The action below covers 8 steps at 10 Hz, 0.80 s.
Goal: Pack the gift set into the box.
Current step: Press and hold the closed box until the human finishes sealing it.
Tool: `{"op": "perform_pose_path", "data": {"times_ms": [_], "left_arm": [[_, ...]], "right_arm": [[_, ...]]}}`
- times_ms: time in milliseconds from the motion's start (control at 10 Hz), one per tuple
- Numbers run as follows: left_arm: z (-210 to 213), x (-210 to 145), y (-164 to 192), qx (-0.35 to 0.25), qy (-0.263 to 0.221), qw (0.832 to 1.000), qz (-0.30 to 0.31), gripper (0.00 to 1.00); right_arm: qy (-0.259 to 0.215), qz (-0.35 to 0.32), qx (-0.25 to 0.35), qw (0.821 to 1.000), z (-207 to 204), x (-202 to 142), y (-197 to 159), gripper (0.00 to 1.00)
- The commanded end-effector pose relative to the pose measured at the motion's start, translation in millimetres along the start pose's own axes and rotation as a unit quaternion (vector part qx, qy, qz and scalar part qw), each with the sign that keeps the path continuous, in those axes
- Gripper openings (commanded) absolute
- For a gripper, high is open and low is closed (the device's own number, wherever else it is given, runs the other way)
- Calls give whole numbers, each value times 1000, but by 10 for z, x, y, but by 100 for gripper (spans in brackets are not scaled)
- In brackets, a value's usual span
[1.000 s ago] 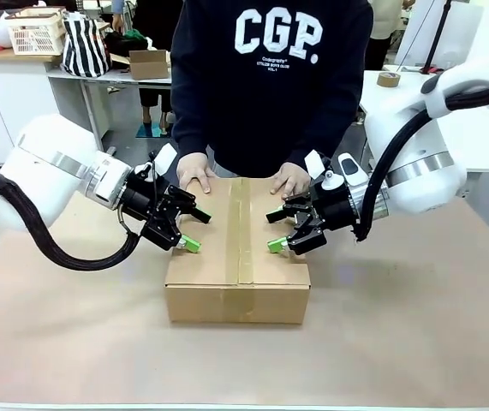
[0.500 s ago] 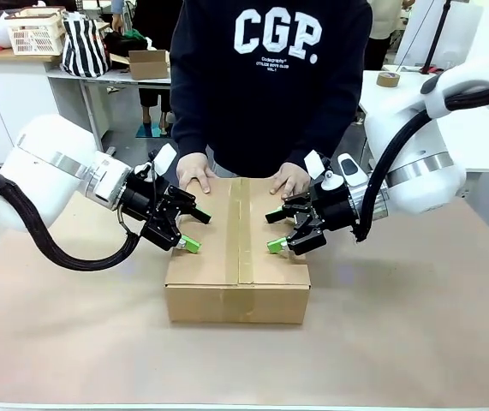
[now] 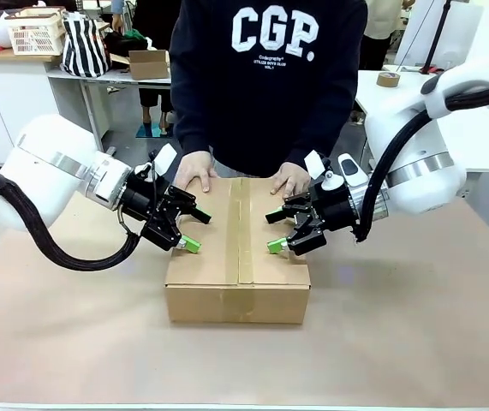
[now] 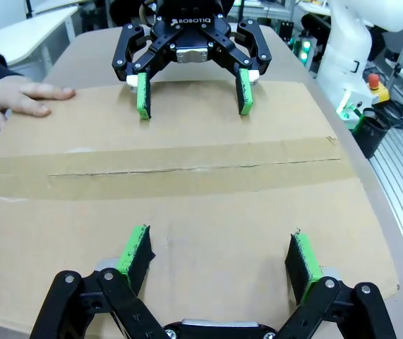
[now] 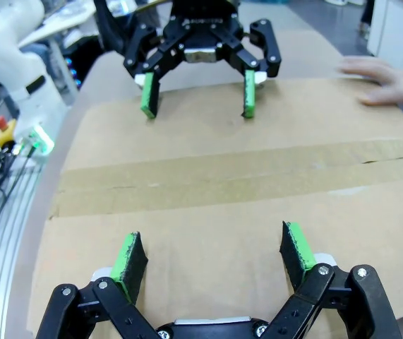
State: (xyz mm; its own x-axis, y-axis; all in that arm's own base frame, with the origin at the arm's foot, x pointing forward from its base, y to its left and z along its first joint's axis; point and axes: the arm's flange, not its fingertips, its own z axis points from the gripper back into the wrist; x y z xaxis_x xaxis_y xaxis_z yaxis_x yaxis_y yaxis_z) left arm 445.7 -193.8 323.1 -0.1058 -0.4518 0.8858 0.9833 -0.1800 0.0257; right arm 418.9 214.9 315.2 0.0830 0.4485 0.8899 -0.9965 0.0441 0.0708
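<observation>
Table (image 3: 415,325), brown.
Box (image 3: 227,300), flaps shut and taped along the seam, directly beneath both grippers.
Left gripper (image 3: 199,232), fingers spread, empty, over left flap.
Right gripper (image 3: 272,232), fingers spread, empty, over right flap, facing left gripper.
Person's hands (image 3: 195,171), flat on far edge beyond grippers.

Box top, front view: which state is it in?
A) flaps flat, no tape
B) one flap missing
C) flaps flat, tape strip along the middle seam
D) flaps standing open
C: the flaps of the box lie flat, and a strip of tape runs along its centre seam.
</observation>
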Motion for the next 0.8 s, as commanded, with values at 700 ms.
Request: {"op": "perform_pose_path", "data": {"times_ms": [700], "left_arm": [[1, -16, -6, -6, -3, 1000, 5, 100]], "right_arm": [[-5, -8, 0, 1000, -2, -28, 17, 100]]}}
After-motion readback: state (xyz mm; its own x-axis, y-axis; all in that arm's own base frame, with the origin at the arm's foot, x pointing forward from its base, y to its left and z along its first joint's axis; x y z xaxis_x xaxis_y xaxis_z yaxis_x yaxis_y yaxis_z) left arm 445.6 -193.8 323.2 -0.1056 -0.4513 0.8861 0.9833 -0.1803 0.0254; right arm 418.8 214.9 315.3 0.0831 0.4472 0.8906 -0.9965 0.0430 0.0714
